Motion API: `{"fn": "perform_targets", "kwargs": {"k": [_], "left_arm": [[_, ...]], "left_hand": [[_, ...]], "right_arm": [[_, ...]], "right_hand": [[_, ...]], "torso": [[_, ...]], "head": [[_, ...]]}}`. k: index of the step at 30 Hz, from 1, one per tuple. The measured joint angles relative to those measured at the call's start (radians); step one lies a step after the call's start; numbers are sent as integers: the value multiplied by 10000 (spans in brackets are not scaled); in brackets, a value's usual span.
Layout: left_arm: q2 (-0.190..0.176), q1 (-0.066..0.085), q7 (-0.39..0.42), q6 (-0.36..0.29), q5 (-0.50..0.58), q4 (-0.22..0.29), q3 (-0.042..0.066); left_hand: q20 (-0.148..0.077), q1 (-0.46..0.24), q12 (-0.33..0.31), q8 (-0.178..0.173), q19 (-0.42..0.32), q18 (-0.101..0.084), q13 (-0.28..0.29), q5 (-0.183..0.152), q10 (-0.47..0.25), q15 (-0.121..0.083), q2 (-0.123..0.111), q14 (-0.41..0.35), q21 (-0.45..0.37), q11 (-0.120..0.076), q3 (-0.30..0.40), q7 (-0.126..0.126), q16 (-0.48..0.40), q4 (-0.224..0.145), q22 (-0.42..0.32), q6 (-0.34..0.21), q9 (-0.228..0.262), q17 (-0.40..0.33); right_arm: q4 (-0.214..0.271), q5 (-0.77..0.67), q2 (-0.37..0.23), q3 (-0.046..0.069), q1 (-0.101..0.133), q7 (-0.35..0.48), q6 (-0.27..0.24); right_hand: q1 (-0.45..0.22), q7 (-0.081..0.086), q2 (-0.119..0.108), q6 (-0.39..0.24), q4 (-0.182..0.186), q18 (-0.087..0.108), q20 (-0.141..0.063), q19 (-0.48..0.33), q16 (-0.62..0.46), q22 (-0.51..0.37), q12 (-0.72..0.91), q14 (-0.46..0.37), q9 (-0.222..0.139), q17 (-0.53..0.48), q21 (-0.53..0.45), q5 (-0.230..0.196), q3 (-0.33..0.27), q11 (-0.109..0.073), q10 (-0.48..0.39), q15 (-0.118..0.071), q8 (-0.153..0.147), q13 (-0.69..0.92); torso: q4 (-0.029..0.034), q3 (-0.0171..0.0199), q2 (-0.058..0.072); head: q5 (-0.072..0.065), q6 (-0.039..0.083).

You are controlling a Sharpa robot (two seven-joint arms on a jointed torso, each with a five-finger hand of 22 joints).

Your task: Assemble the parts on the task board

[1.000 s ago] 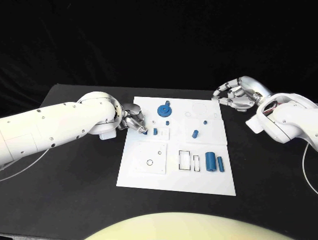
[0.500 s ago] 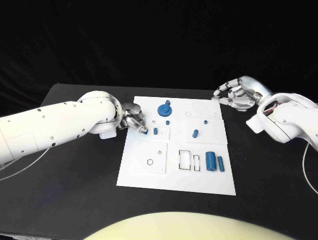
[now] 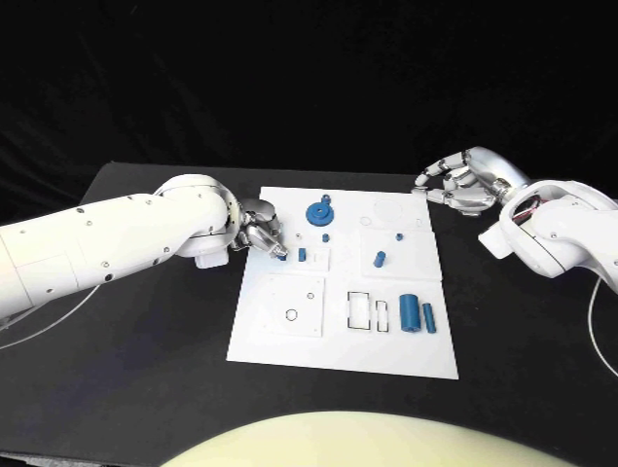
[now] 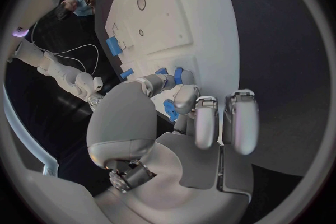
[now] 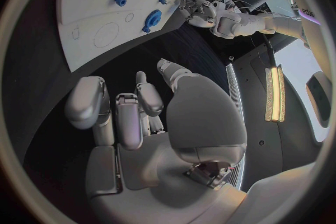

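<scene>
A white board [image 3: 288,341] with black outlines carries blue parts [image 3: 410,313] on a black table [image 3: 140,341], flanked by silver hands [image 3: 263,234] on white arms [image 3: 98,243].

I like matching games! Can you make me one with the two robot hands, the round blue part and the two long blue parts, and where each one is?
Things:
1. left hand
2. right hand
3. round part
4. long parts

Places:
A. off the board, past its far right corner
B. at the board's left edge
C. near right of the board
D. far middle of the board

Pairs: 1-B, 2-A, 3-D, 4-C
</scene>
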Motion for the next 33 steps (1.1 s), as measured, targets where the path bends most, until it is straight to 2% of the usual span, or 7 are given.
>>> {"fn": "perform_targets", "kwargs": {"k": [17, 31, 33], "left_arm": [[210, 23, -405, -1, 82, -89, 7], [360, 31, -577, -8, 83, -216, -14], [370, 32, -588, -13, 83, -239, -18]], "left_hand": [[-72, -96, 41, 438, 1, 0, 206, -91, 193, -129, 77, 16, 0, -125, -80, -60, 0, -80, 0, 158, 502, 0], [-144, -519, 41, 590, 2, 0, 217, -242, 210, -216, 99, 1, 0, -182, -241, -332, 0, -228, 0, 424, 883, 0], [-144, -559, 41, 574, 1, -2, 206, -285, 206, -237, 95, -15, 0, -253, -455, -448, 0, -66, 0, 540, 916, 0]], "right_arm": [[-13, 4, 18, 0, -1, 6, -1], [-8, 11, 10, 0, -3, 14, -1], [-7, 13, 7, 0, -3, 16, -2]], "right_hand": [[0, 0, 0, 0, 0, 0, 0, 0, 0, -1, 0, 0, 0, 8, -1, 0, 0, 0, 0, 0, 0, 0], [0, -23, 0, -23, 0, 0, 0, 0, 0, -2, 0, 0, 0, 6, -1, 0, 0, 0, 0, 0, 0, -13], [0, -37, 0, -37, 0, 0, 0, 0, 0, -2, 0, 0, 0, 6, -1, 0, 0, 0, 0, 0, 0, -19]], "torso": [[1, -3, 6], [-1, -11, 9], [0, -13, 11]], "head": [[-6, -13], [-47, -37], [-53, -40]]}}
